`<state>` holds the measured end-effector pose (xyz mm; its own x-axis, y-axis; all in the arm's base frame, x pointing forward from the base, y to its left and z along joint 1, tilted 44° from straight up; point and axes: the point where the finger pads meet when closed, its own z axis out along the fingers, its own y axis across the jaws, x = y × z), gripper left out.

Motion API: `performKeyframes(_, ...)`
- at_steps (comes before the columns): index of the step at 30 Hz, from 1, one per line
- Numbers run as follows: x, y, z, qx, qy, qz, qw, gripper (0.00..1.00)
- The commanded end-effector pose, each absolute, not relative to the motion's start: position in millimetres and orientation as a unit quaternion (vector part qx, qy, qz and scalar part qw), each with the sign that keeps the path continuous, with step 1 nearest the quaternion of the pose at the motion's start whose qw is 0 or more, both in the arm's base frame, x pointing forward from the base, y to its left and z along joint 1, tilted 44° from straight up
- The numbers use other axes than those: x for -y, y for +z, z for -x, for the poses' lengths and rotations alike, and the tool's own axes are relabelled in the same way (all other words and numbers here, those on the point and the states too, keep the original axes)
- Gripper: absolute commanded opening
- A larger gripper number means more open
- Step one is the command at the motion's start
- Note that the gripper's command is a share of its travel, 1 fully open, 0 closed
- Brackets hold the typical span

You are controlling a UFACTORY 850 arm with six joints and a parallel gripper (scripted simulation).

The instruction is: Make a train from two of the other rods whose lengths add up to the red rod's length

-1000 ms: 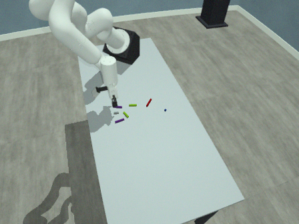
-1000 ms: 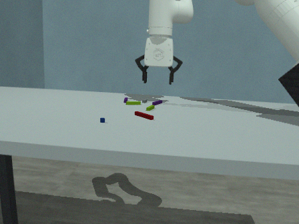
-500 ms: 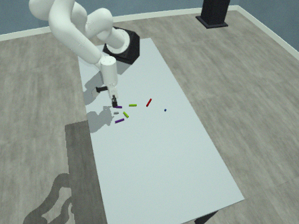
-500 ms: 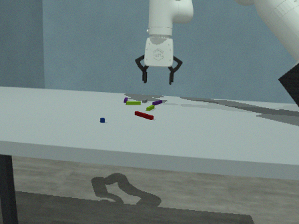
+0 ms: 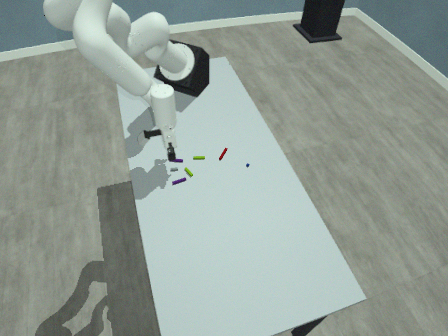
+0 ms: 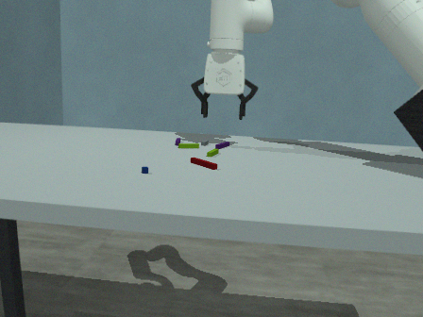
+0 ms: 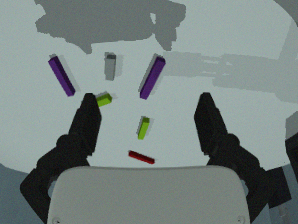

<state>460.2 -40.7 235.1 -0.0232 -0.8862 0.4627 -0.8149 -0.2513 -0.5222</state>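
Observation:
My gripper (image 5: pixel 171 152) (image 6: pixel 223 114) (image 7: pixel 147 104) is open and empty, hanging well above the table over a cluster of rods. One purple rod (image 5: pixel 176 160) (image 6: pixel 222 144) (image 7: pixel 152 76) lies almost straight below it. A second purple rod (image 5: pixel 179 181) (image 6: pixel 177 141) (image 7: pixel 61 75) lies apart from it. A short grey rod (image 5: pixel 174 169) (image 6: pixel 204 142) (image 7: pixel 111 66) lies between them. Two lime rods lie nearby: one (image 5: pixel 188 172) (image 6: pixel 188 145) (image 7: pixel 104 100), partly hidden by a finger in the wrist view, and another (image 5: pixel 199 158) (image 6: pixel 212 152) (image 7: pixel 143 127). The red rod (image 5: pixel 223 153) (image 6: pixel 203 163) (image 7: pixel 141 157) lies alone. The small blue rod (image 5: pixel 247 165) (image 6: pixel 144 170) lies farther off.
All rods lie flat on the pale table (image 5: pixel 240 240) (image 6: pixel 307 189), none touching. The arm's black base (image 5: pixel 192 75) stands at the table's far end. A dark pillar (image 5: pixel 320 20) stands on the floor beyond.

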Motion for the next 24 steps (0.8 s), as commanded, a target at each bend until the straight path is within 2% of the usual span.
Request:
performKeyframes(1, 40, 236, -462, -0.633, -0.372, 0.676, 0.061, 1.00)
performKeyframes(24, 30, 241, -476, -0.814, -0.335, 0.440, 0.176, 1.00)
